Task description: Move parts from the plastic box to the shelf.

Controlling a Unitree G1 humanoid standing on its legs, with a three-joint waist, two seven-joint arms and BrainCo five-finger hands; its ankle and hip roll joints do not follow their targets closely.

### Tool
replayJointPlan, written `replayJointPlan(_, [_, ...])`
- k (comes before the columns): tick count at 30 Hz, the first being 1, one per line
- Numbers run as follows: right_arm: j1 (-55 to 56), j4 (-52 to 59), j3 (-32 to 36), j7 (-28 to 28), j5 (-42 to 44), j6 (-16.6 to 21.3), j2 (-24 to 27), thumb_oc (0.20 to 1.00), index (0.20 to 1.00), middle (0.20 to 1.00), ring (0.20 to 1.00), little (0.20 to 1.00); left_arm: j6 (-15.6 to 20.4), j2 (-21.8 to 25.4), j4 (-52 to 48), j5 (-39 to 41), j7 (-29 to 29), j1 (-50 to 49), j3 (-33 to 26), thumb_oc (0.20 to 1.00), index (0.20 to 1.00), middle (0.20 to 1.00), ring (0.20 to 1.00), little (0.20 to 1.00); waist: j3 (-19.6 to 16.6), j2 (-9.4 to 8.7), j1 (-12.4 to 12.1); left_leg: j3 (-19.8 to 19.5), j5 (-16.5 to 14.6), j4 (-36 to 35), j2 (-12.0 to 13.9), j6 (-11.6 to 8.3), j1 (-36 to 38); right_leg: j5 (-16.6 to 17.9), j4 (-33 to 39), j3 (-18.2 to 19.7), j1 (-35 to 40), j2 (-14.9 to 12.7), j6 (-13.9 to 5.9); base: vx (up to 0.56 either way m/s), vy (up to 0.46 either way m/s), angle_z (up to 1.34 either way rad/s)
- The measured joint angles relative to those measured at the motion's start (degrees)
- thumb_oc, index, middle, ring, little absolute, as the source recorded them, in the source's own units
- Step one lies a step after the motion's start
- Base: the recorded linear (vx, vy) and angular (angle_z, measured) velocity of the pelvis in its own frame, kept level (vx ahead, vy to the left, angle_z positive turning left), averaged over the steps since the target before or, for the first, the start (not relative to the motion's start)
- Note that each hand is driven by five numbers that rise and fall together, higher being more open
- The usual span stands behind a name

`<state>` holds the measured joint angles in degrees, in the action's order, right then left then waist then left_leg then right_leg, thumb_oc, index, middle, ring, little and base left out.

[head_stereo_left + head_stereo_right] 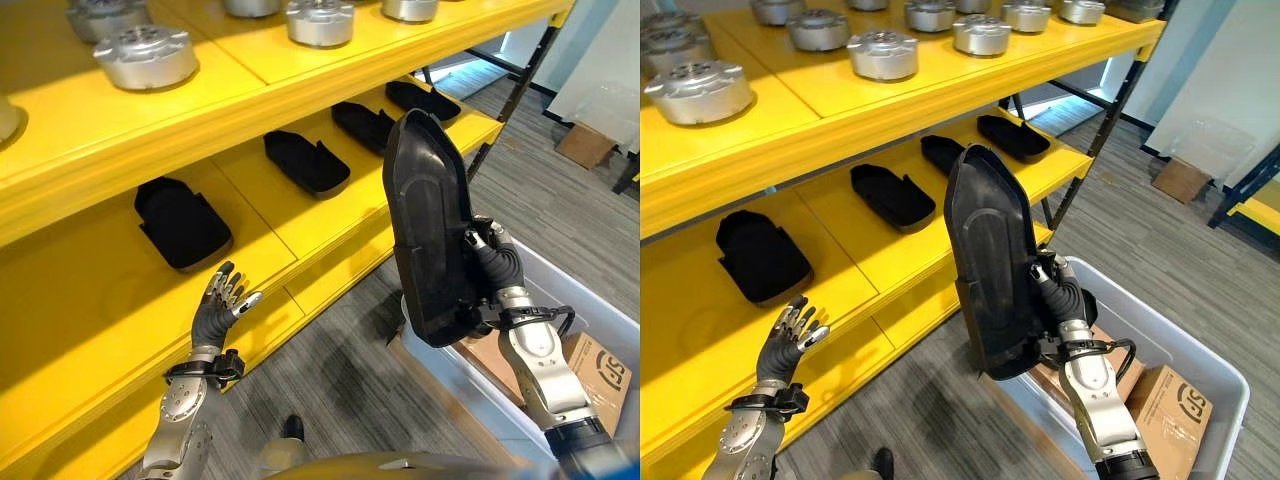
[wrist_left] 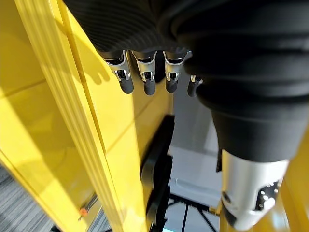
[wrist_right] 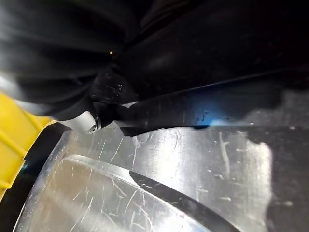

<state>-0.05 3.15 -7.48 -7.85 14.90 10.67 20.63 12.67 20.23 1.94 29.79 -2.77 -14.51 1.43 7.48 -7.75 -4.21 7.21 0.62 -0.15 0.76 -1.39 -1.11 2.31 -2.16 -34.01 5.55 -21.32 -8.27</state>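
Right hand clamped on long black part — held upright above grey plastic box, beside yellow shelf. Left hand fingers spread, empty, near shelf edge. Cardboard carton in box bears black print — unreadable.

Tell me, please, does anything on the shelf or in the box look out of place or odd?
Nothing stands out. The black parts lie in a row on the shelf; the right hand holds another black part upright above the plastic box.
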Motion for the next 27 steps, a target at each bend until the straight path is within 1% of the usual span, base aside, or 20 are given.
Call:
replayJointPlan(3, [0.71,-0.03,0.48,0.41,0.0,-0.06,-0.54,0.2,0.2,0.2,0.2,0.2,0.01,-0.16,0.5,-0.13,0.03,0.57,0.21,1.0,1.0,1.0,1.0,1.0,0.5,0.38,0.36,-2.3,-1.67,2.55,-2.02,1.7,-1.32,1.3,-2.05,0.22,1.0,-2.3,0.87,0.03,0.23,0.43])
replayJointPlan(5, [2.54,-0.05,0.47,0.64,-0.02,-0.36,-0.53,0.2,0.2,0.2,0.2,0.2,-0.08,0.31,0.61,-1.22,-0.01,1.79,0.35,1.0,1.0,1.0,1.0,1.0,0.43,0.76,1.01,-3.1,-2.21,2.12,-3.69,3.43,-0.93,3.22,-5.47,3.23,0.16,-4.55,2.49,0.04,0.314,0.64])
replayJointPlan(6, [2.86,0.28,-0.1,1.18,0.02,-0.49,0.2,0.2,0.2,0.2,0.2,0.2,-0.02,0.4,0.65,-1.29,-0.06,3.32,0.94,1.0,1.0,1.0,1.0,1.0,1.58,3.54,4.2,-6.25,-1.31,1.58,-4.63,6.0,0.44,4.5,-14.85,19.56,-5.41,-4.19,4.7,0.03,0.272,0.54])
replayJointPlan(7, [3.13,0.18,-0.5,1.4,0.1,-0.51,-0.07,0.2,0.2,0.2,0.2,0.2,0.05,0.57,0.76,-1.32,-0.03,3.97,1.13,1.0,1.0,1.0,1.0,1.0,2.17,5.65,5.47,-6.77,-1.36,0.59,-2.89,7.0,1.15,-1.12,-17.78,34.75,-8.88,3.0,1.47,0.02,0.151,0.27])
replayJointPlan(8, [3.31,-0.29,-1.63,2.19,0.22,-0.85,0.01,0.2,0.2,0.2,0.2,0.2,0.24,0.86,1.06,-1.39,0.07,4.49,0.44,1.0,1.0,1.0,1.0,1.0,2.64,6.59,5.48,-5.88,-0.39,-1.16,-1.54,6.62,2.65,-5.36,-17.32,40.02,-12.25,10.19,-0.8,-0.02,0.04,-0.03])
replayJointPlan(9, [3.93,-0.26,-2.57,2.85,0.2,-0.93,-0.03,0.2,0.2,0.2,0.2,0.2,0.25,1.33,1.34,-1.42,0.06,4.48,-0.41,1.0,1.0,1.0,1.0,1.0,2.24,5.45,6.42,-5.72,0.11,-2.75,-1.76,6.57,3.52,-6.12,-15.82,40.33,-14.06,14.52,0.52,-0.04,0.023,0.01])
replayJointPlan(11, [5.5,-0.3,-2.86,3.77,0.29,-0.96,0.03,0.2,0.2,0.2,0.2,0.2,0.27,1.38,1.33,-1.77,0.06,3.94,-0.49,1.0,1.0,1.0,1.0,1.0,1.18,3.34,6.7,-5.32,0.71,-5.06,-3.17,6.79,4.89,-5.03,-12.98,34.16,-17.41,18.44,3.3,-0.04,0.014,0.19])
replayJointPlan(12, [5.81,-0.57,-3.13,3.97,0.65,-0.95,0.09,0.2,0.2,0.2,0.2,0.2,0.0,0.98,1.68,-1.77,0.02,3.32,0.07,1.0,1.0,1.0,1.0,1.0,0.66,2.52,7.42,-6.44,0.57,-5.04,-3.43,6.65,4.97,-3.95,-11.16,33.96,-18.06,21.16,3.96,-0.03,-0.021,0.4])
replayJointPlan(14, [6.51,-0.6,-2.98,4.45,1.79,-0.91,0.66,0.2,0.2,0.2,0.2,0.2,-0.05,0.14,1.63,-1.76,0.3,3.08,1.65,1.0,1.0,1.0,1.0,1.0,0.4,2.15,7.88,-8.26,0.4,-5.02,-4.2,6.35,5.28,-0.96,-7.44,34.14,-16.9,22.4,4.43,-0.03,-0.046,0.53])
replayJointPlan(16, [6.49,-0.6,-2.99,5.23,1.84,-0.9,0.87,0.2,0.2,0.2,0.2,0.2,-0.04,-0.97,1.39,-1.75,0.38,1.79,1.83,1.0,1.0,1.0,1.0,1.0,0.07,2.06,6.82,-8.64,0.0,-5.01,-4.63,5.75,6.22,1.65,-0.15,34.32,-12.83,22.16,7.25,0.0,-0.083,0.18])
replayJointPlan(17, [6.16,-0.62,-2.99,5.38,1.91,-0.87,0.89,0.2,0.2,0.2,0.2,0.2,-0.04,-1.22,1.38,-1.75,0.37,1.55,1.76,1.0,1.0,1.0,1.0,1.0,0.28,2.65,6.31,-8.94,-0.27,-4.93,-4.73,5.36,6.22,2.71,2.47,34.23,-11.03,22.18,8.75,-0.02,-0.198,0.2])
replayJointPlan(19, [4.81,-0.91,-3.53,5.46,2.07,-0.98,1.0,0.2,0.2,0.2,0.2,0.2,0.01,-3.35,1.17,-1.62,0.38,-0.03,0.31,1.0,1.0,1.0,1.0,1.0,0.48,3.69,5.26,-9.61,-1.33,-3.65,-4.37,3.78,6.19,4.48,7.48,33.53,-7.72,22.45,9.66,-0.09,-0.171,0.23])
replayJointPlan(20, [4.79,-0.9,-3.49,5.41,2.5,-0.95,1.27,0.2,0.2,0.2,0.2,0.2,0.0,-3.56,1.15,-1.61,0.46,-0.03,0.41,1.0,1.0,1.0,1.0,1.0,0.68,3.39,4.98,-9.66,-2.26,-1.07,-4.63,2.51,5.08,4.25,7.48,33.11,-7.24,22.24,9.84,-0.13,-0.087,0.76])
replayJointPlan(21, [4.42,-0.67,-2.91,5.44,2.91,-0.2,5.48,0.2,0.2,0.2,0.2,0.2,0.05,-3.48,1.12,-0.97,1.61,1.35,1.12,1.0,1.0,1.0,1.0,1.0,2.32,3.24,4.57,-10.36,-6.53,13.56,-5.06,0.76,-3.44,3.3,7.45,30.44,-7.23,22.03,9.94,-0.19,-0.049,0.97])
replayJointPlan(22, [3.93,-0.68,-1.98,5.36,2.93,-0.2,6.55,0.2,0.2,0.2,0.2,0.2,0.03,-3.47,1.11,-0.58,1.65,1.48,1.88,1.0,1.0,1.0,1.0,1.0,3.86,4.39,4.44,-11.04,-8.62,17.45,-4.33,0.96,-6.18,2.67,6.0,29.48,-8.54,23.26,10.95,-0.14,0.036,1.09])
replayJointPlan(23, [3.19,-1.05,-2.07,5.22,3.03,-0.23,7.24,0.2,0.2,0.2,0.2,0.2,-0.13,-2.81,1.9,0.42,1.68,3.51,3.45,1.0,1.0,1.0,1.0,1.0,5.62,3.42,4.93,-11.4,-10.85,23.77,-3.1,-2.84,-8.84,2.55,2.53,27.11,-10.57,21.63,14.62,-0.12,0.23,0.76])
replayJointPlan(24, [2.97,-1.31,-2.04,5.43,2.99,-0.37,6.51,0.2,0.2,0.2,0.2,0.2,-0.23,-1.14,1.44,0.61,2.1,6.03,4.51,1.0,1.0,1.0,1.0,1.0,6.8,0.98,5.69,-10.4,-12.7,35.33,5.61,-2.55,-11.55,0.41,-0.85,25.46,-11.97,20.41,15.4,-0.06,0.37,0.67])
replayJointPlan(25, [2.97,-1.31,-2.04,5.39,3.01,-0.36,6.21,0.2,0.2,0.2,0.2,0.2,-0.22,-0.43,1.33,0.61,2.44,6.49,4.51,1.0,1.0,1.0,1.0,1.0,6.9,0.54,6.08,-10.45,-12.54,36.2,9.28,-2.94,-11.32,-0.22,-1.54,25.21,-12.08,20.35,15.44,-0.04,0.314,0.5])
replayJointPlan(26, [2.82,-1.35,-1.07,5.27,3.05,-0.14,4.83,0.2,0.2,0.2,0.2,0.2,-0.24,0.07,1.28,0.81,2.38,7.46,3.89,1.0,1.0,1.0,1.0,1.0,7.02,1.21,6.74,-10.33,-12.37,30.91,18.08,-3.89,-9.38,-2.41,-6.03,24.17,-14.4,20.02,12.91,-0.08,0.282,0.62])
replayJointPlan(27, [2.44,-1.46,1.35,4.69,3.28,0.62,4.2,0.2,0.2,0.2,0.2,0.2,-0.26,-0.45,1.11,1.11,2.25,8.8,3.47,1.0,1.0,1.0,1.0,1.0,7.28,2.03,9.08,-10.22,-11.54,22.34,24.58,-5.27,-6.71,-5.09,-10.91,21.85,-16.57,19.39,13.09,-0.1,0.241,0.6])
